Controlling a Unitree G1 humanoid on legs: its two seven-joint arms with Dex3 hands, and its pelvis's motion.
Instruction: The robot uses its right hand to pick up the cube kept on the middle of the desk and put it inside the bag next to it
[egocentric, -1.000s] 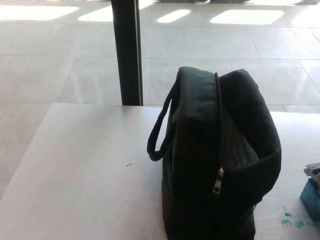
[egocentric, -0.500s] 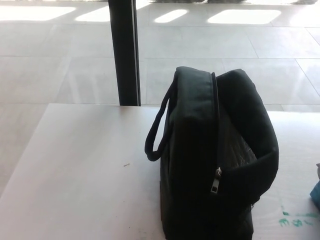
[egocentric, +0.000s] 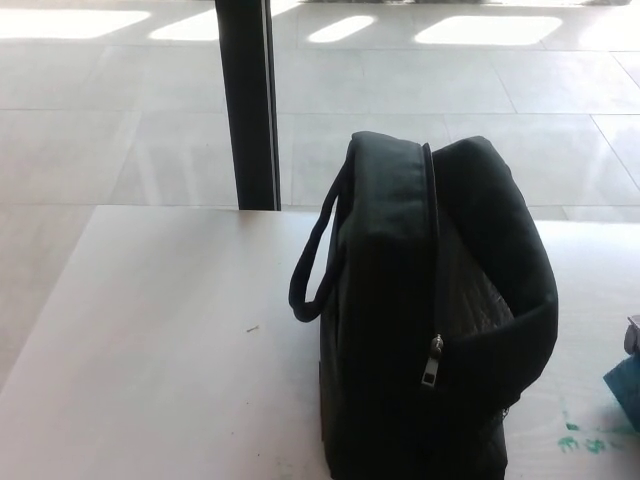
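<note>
Bag (egocentric: 430, 320): black, upright on the white desk (egocentric: 150, 340), zip open along the top, handle (egocentric: 312, 260) looping left.
Cube (egocentric: 625, 385): blue corner at the right edge, well right of the bag.
Fingers: partly visible at the right edge, state unknown.
Pillar (egocentric: 247, 100): dark, behind the desk.

A black bag (egocentric: 430, 320) stands upright on the white desk (egocentric: 150, 340), zip partly open, handle (egocentric: 312, 265) on its left side. A teal cube (egocentric: 625, 385) shows right of the bag at the frame's edge.
</note>
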